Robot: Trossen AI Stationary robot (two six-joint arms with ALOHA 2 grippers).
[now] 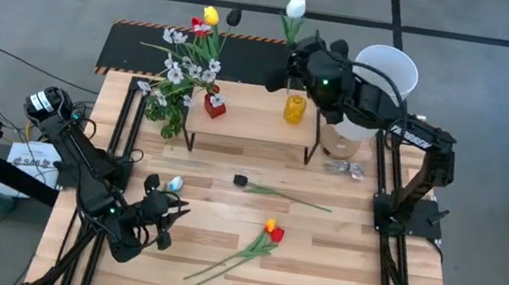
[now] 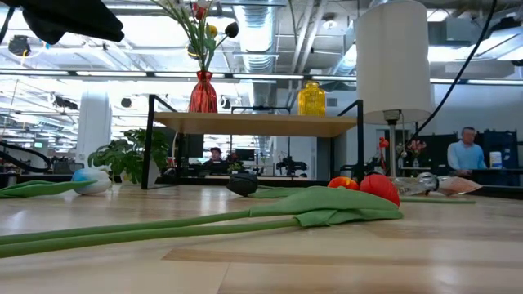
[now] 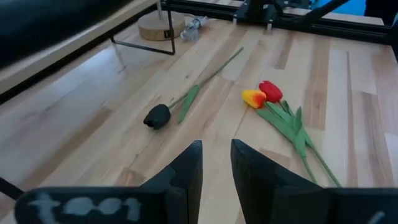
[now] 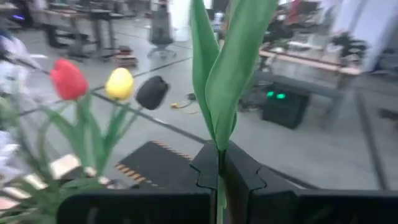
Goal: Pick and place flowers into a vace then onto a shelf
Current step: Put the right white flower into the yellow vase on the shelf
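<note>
R gripper point(image 1: 298, 68) is up over the back edge of the shelf point(image 1: 252, 122), above the yellow vase point(image 1: 295, 107); its fingers point(image 4: 239, 171) are pressed fully together on the green stem of a white tulip point(image 1: 296, 8), stem upright, head at top beyond the shelf's far edge; in the R wrist view the leaves rise straight out from between the fingers. Shelf stands at the table's point(image 1: 355, 279) far side; red vase point(image 1: 214, 105) at its L end w/ a bunch already in it: red point(image 1: 198, 27), yellow point(image 1: 211, 16) and black point(image 1: 235, 17) tulip heads plus white blossom sprays point(image 1: 180, 69); yellow vase at its R end, apart from the red one. L gripper point(image 1: 166, 212) is held well above the table's front-L area, fingers point(image 3: 186, 171) a narrow gap apart, nothing between them. Loose on the tabletop: black tulip point(image 1: 242, 179) w/ stem running R, near centre; red tulip point(image 1: 276, 234) and orange tulip point(image 1: 269, 226), heads touching, stems trailing toward the front; a pale-headed flower point(image 1: 174, 184) just beside the L gripper. White lamp point(image 1: 384, 76) at the back-R corner.
</note>
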